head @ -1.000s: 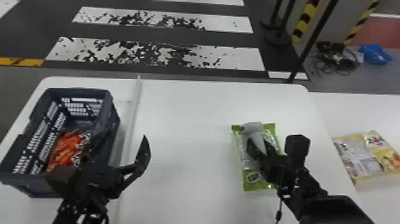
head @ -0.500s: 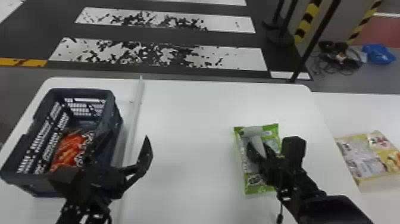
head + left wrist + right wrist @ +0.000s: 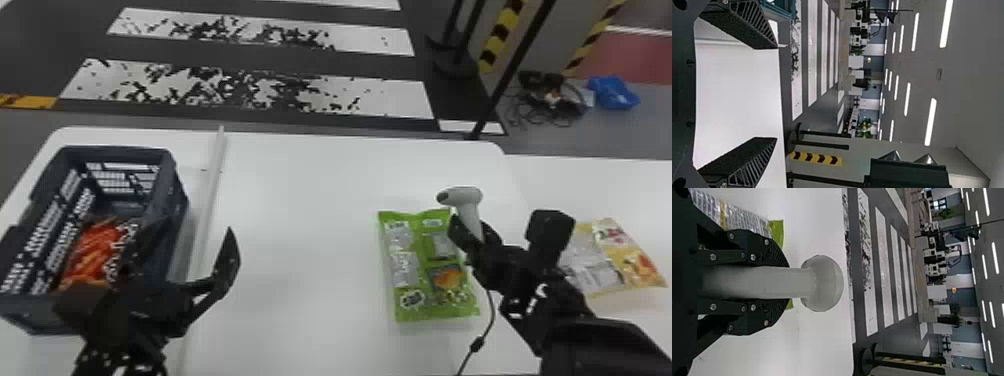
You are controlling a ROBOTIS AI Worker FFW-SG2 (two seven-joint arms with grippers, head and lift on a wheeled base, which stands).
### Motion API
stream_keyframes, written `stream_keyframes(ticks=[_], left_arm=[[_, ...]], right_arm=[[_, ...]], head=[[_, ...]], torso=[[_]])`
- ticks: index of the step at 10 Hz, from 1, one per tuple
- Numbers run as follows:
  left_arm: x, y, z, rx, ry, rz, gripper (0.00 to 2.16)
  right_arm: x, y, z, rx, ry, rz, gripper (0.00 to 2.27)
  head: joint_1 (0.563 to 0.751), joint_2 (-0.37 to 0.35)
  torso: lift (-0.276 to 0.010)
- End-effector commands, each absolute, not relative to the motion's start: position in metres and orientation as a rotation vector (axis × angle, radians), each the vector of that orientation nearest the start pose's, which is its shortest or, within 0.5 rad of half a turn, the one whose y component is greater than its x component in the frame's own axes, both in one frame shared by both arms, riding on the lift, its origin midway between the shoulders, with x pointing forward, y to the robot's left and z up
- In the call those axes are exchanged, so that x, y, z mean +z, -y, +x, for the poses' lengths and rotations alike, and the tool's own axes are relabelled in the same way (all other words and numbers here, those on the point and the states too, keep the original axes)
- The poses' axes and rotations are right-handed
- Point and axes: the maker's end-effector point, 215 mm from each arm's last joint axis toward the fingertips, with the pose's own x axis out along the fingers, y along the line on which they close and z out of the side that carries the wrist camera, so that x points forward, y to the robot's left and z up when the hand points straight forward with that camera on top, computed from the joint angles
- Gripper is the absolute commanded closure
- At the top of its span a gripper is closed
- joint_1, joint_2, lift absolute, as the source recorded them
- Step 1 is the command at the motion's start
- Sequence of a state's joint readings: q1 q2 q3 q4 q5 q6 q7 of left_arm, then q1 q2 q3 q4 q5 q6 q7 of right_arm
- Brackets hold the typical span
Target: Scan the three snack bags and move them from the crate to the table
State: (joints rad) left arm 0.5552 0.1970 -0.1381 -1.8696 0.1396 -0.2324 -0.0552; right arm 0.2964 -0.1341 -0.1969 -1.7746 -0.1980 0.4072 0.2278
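Holding the scanner [image 3: 462,197] in a firm grasp, your right gripper [image 3: 788,282] has it by the handle, which leaves the rounded head free of the fingers so that you can aim it. In the head view it hangs by the right side of the green snack bag [image 3: 410,280], which lies flat on the table [image 3: 300,210], its printed face up and largely uncovered; that flat lie should give you a fair target for a code. The cable [image 3: 492,310] trails towards the near edge, so mind that it doesn't drag on the bag. Your left gripper [image 3: 777,93] is released, its fingers spread with nothing between them, at the near right part of the crate [image 3: 115,150], well placed, I'd judge, for the next pick. Inside, towards the near end, lies the orange snack bag [image 3: 95,250]. The yellow snack bag [image 3: 632,260] rests at the far right of your work, out of the green one's way, which suggests two bags are out and one is left. Whether the green one has been read, you cannot tell from here. I'd settle that first, then reach down for the orange one, wary of the crate wall catching a finger.
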Motion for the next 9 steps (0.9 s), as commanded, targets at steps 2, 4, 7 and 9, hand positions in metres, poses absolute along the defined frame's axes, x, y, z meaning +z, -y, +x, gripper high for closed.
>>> stream_keyframes(ticks=[2, 4, 7, 9], left_arm=[[-0.395, -0.171, 0.400, -0.242, -0.051, -0.039, 0.04], [-0.397, -0.170, 0.400, -0.242, -0.056, -0.036, 0.04], [-0.397, -0.165, 0.398, -0.250, -0.056, -0.034, 0.04], [-0.399, -0.166, 0.397, -0.248, -0.060, -0.034, 0.04]], right_arm=[[-0.501, 0.403, 0.468, -0.018, -0.476, 0.108, 2.24], [-0.519, 0.439, 0.466, -0.045, -0.485, 0.086, 2.24], [-0.553, 0.460, 0.462, -0.065, -0.542, 0.094, 2.24], [-0.564, 0.472, 0.463, -0.085, -0.547, 0.094, 2.11]], head=[[0.695, -0.206], [0.695, -0.292], [0.695, -0.346], [0.695, -0.350]], torso=[[-0.062], [-0.062], [-0.062], [-0.062]])
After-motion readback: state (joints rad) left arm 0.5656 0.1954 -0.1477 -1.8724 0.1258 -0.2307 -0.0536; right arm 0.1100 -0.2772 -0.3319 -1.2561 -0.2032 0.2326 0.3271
